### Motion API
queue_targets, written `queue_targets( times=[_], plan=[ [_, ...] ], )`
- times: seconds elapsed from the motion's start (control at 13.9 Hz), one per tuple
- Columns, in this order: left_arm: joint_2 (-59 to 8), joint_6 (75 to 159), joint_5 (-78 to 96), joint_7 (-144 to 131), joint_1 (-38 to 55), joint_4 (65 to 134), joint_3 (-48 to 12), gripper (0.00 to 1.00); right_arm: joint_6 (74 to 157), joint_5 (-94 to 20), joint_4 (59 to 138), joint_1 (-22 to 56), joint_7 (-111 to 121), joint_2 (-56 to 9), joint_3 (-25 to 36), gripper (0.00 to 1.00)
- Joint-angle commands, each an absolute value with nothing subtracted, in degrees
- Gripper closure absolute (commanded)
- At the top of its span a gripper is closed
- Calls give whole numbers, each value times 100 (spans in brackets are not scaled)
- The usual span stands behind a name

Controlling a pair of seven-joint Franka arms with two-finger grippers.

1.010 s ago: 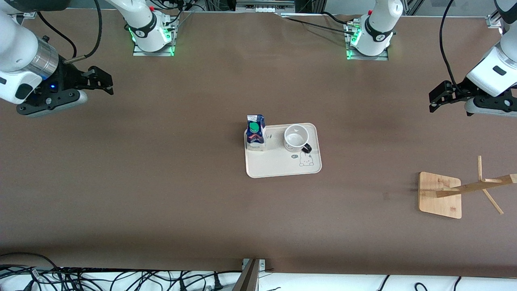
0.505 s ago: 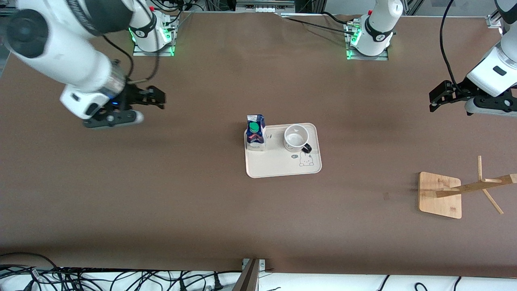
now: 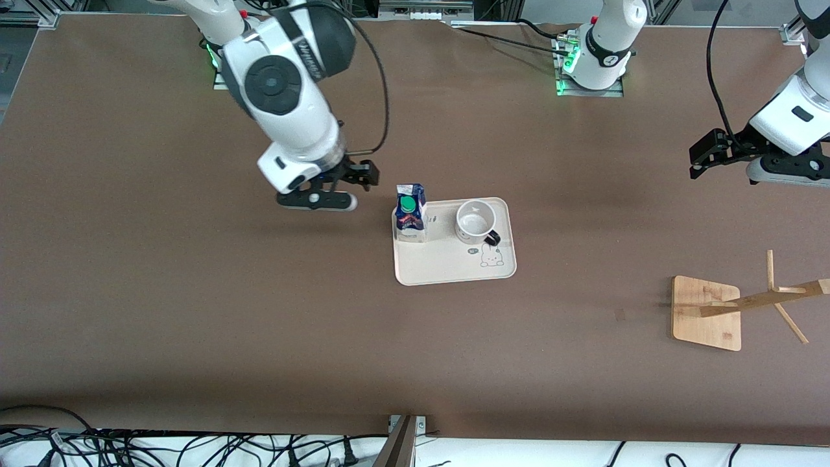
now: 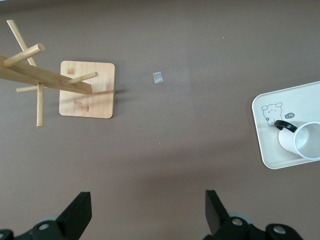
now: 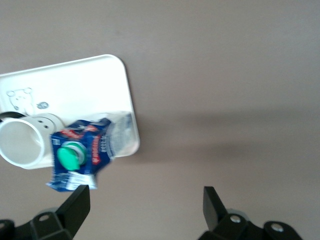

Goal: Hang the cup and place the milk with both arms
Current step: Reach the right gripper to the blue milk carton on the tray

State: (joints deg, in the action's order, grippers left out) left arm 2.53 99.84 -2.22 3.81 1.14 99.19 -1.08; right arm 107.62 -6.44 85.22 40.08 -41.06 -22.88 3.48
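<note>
The milk [image 3: 410, 216], a dark blue carton with a green cap, stands upright on the cream tray [image 3: 447, 266] at the corner toward the right arm's end. The cup [image 3: 475, 221], white with a black handle, stands upright beside it on the tray. My right gripper [image 3: 364, 174] is open and empty, over the table beside the milk, a short way off. In the right wrist view the milk [image 5: 80, 152] and cup [image 5: 22, 142] show next to one fingertip [image 5: 77, 205]. My left gripper [image 3: 703, 157] is open and empty, waiting over the table at the left arm's end. The cup [image 4: 302, 140] shows in the left wrist view.
A wooden cup rack [image 3: 710, 311] with pegs on a slanted post stands on a square base at the left arm's end, nearer the front camera than the tray. It also shows in the left wrist view [image 4: 85, 90]. Cables lie along the table's front edge.
My right arm has swung in from the right arm's end of the table to just beside the milk. The left arm, milk, cup and tray have not moved.
</note>
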Motion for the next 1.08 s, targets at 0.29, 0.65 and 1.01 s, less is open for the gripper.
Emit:
queue_targets(
  times=[0.29,0.65,1.01],
  plan=[
    [246,9861,-237,492,62,9853,-97,0,10950,-563,7128,4561,-4869,-3638,430,0],
    [246,9861,-237,483,70,9844,-105,0,10969,-325,7163,4702,-4887,-3902,431,0],
    [246,9861,-237,475,70,9844,-123,0,11074,-325,7163,4711,-4896,-4069,431,28]
  ],
)
